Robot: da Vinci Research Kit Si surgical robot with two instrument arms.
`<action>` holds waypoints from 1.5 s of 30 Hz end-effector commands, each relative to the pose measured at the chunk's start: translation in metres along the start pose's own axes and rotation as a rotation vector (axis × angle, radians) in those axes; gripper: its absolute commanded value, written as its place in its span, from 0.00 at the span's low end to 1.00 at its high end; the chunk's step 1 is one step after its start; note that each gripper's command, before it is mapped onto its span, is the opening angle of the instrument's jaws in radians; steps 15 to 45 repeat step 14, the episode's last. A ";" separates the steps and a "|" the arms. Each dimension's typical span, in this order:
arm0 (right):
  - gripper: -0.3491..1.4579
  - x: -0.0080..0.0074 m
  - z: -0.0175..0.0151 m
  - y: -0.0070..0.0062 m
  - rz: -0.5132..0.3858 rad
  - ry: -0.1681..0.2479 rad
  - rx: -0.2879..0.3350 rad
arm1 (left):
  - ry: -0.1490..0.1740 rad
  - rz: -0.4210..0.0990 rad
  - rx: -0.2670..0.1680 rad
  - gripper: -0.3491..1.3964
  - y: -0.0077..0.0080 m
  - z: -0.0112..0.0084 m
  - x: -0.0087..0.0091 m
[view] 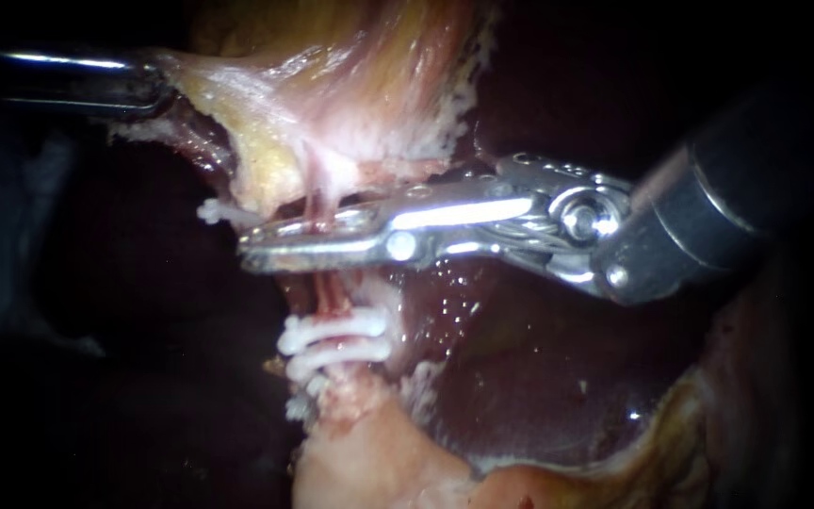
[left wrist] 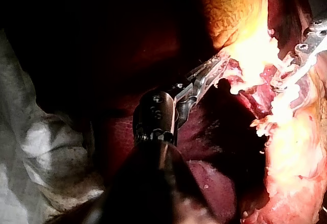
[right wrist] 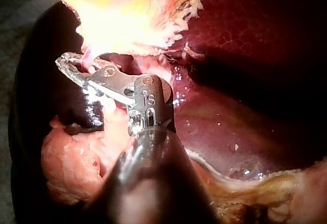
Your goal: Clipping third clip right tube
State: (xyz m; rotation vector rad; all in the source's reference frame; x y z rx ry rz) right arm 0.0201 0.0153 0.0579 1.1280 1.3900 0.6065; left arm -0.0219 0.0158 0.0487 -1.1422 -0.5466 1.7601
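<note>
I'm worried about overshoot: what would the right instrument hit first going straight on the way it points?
The right instrument is open around the tube. Beyond its tips only dark open space shows; a clip lies close beside that line, depth unclear.

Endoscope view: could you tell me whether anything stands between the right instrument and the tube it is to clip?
Nothing visible does: the right instrument lies across the tube, just above the two white clips.

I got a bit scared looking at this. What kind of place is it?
Likely a surgery practice bench: the right instrument with its open jaws around a tube, white clips, dark red liver.
</note>
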 end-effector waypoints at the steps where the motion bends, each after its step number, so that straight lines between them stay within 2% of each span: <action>1: 0.00 -0.0003 -0.0003 0.0001 0.003 -0.010 -0.014 | 0.000 0.000 0.000 0.00 0.0000 0.0000 0.0000; 4: 0.00 -0.0005 -0.0005 0.0003 0.003 -0.036 -0.030 | 0.000 0.000 0.000 0.00 0.0000 0.0001 0.0000; 10: 0.00 -0.0010 -0.0006 0.0007 0.000 -0.038 -0.031 | 0.000 0.000 0.000 0.00 0.0000 0.0001 0.0000; 45: 0.00 -0.0010 -0.0005 0.0007 0.000 -0.038 -0.031 | 0.000 0.000 0.000 0.00 0.0000 0.0001 0.0000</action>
